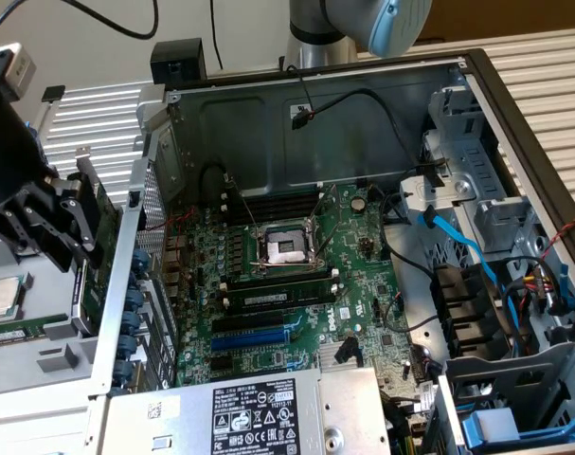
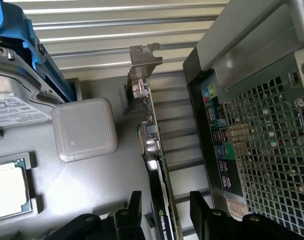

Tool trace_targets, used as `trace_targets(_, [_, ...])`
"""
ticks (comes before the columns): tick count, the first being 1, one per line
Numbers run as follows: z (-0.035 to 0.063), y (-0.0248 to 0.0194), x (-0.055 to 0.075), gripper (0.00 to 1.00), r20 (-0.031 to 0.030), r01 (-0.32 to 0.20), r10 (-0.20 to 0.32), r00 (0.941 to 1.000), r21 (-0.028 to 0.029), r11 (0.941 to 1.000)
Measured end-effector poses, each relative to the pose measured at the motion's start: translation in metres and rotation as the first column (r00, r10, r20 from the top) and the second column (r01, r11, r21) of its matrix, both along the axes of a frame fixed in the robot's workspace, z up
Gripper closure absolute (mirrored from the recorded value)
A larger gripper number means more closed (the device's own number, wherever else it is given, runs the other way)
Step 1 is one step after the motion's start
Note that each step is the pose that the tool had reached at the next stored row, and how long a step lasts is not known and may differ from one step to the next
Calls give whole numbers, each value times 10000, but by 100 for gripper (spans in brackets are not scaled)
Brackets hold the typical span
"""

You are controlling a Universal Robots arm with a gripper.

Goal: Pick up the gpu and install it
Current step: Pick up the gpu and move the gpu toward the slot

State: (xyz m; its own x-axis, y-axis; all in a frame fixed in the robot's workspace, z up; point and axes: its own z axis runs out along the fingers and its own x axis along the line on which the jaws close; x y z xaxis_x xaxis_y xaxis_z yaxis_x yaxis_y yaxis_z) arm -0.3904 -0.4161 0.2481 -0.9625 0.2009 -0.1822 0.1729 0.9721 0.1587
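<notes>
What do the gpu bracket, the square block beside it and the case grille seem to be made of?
The gpu bracket looks like bare metal, probably steel: dull silver sheen, thin bent sheet. The block is likely matte grey plastic: rounded corners, fine surface texture. The grille looks like grey sheet metal with punched square holes.

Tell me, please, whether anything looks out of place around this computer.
The gpu stands on edge outside the case, straddled by the open end effector; a processor chip also lies outside, off the motherboard.

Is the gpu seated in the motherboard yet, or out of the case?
Out. The gpu stands on edge outside the case wall, between the sides of the open tool; the blue slot on the motherboard is empty.
</notes>
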Motion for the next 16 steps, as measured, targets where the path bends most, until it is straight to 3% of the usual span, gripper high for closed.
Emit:
trace_targets(4, [-69,14,0,49,-2,53,-53,10000,49,10000])
trace_targets(7, [-95,46,-1,49,0,72,-72,10000,52,10000])
trace_targets(16, [-153,58,-10,49,0,89,-89,10000,53,9999])
